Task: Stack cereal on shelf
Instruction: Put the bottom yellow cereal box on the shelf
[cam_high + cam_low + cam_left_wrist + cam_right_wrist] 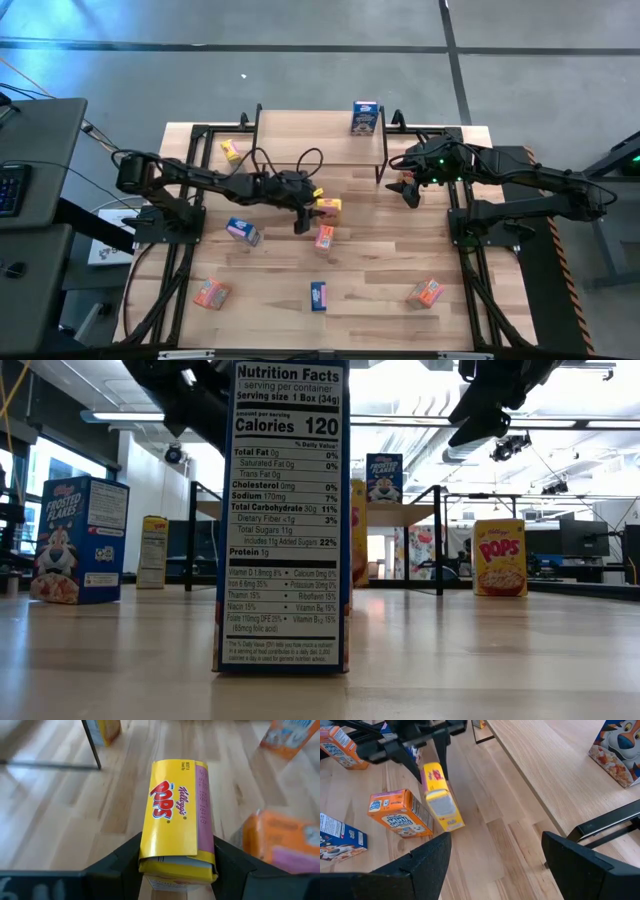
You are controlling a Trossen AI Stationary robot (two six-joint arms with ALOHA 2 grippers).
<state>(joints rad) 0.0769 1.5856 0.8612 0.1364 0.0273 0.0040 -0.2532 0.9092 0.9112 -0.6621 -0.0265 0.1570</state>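
My left gripper (303, 212) is at the table's middle, in front of the shelf (320, 140), and is shut on a yellow cereal box (175, 820), also seen in the right wrist view (440, 800). One blue box (365, 117) stands on the shelf's wooden top. My right gripper (495, 865) is open and touches nothing; it hangs by the shelf's right front leg (381, 172). Other boxes rest on the table: an orange one (324, 237) just beside the held box, a blue one (242, 231) and a yellow one (231, 150). My left gripper pinches the yellow box between its two fingers, one on each broad face near the flap end (150, 851). The fingers (441, 755) come slanting down from above, along the box. The box tilts down below them; whether its lower end (451, 822) touches the table I cannot tell.
Near the table's front edge lie an orange box (211, 293), a blue box (318, 295) and another orange box (425, 292). The low view is filled by a blue box's nutrition panel (283, 510). The shelf's black legs and frame stand close to both grippers.
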